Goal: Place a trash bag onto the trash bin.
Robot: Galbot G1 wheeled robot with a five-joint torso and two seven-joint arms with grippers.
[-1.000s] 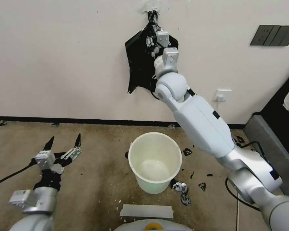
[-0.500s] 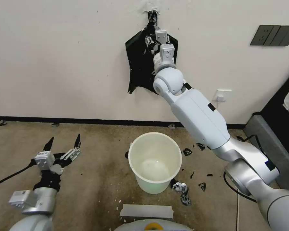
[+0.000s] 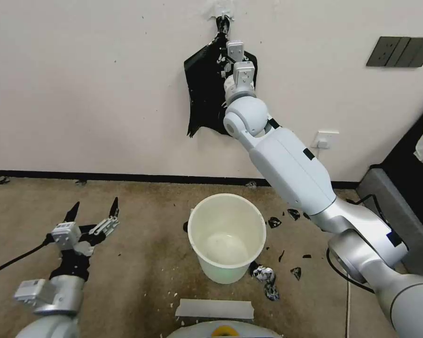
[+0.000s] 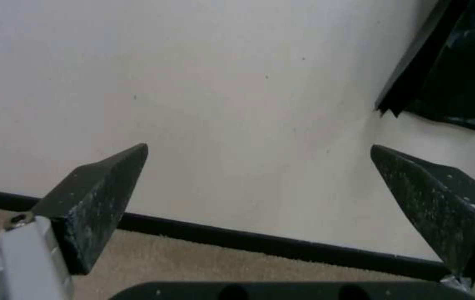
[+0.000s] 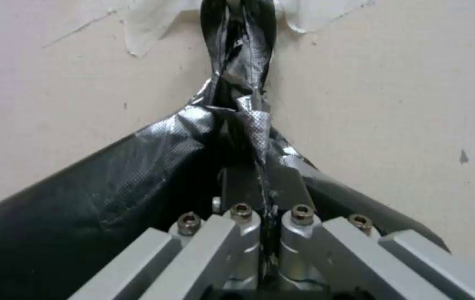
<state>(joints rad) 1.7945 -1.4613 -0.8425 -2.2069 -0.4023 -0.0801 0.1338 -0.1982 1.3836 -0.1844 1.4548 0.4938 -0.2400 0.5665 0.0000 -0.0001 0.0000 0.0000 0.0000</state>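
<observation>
A bunch of black bags [image 3: 203,94] hangs flat on the wall, pinched to a point at a hook. My right gripper [image 3: 224,55] is stretched up against it, just below the hook. In the right wrist view my right gripper [image 5: 265,185] is shut on a wrinkly, silvery-glinting fold of the trash bag [image 5: 251,125] at the front of the bunch. The trash bin [image 3: 221,270], a round cream-white bucket, stands upright and unlined on the carpet below. My left gripper [image 3: 94,209] waits low at the left, open, with nothing between its fingers [image 4: 101,200].
Small black plastic scraps [image 3: 268,277] litter the carpet right of the bin. A white strip [image 3: 215,308] lies in front of it. A wall socket [image 3: 325,139] and dark furniture [image 3: 404,220] are at the right. The carpet between left arm and bin is open.
My right arm has shifted a little left and up, bringing its gripper closer under the hook on the hanging black plastic. The left arm and the bin have stayed put.
</observation>
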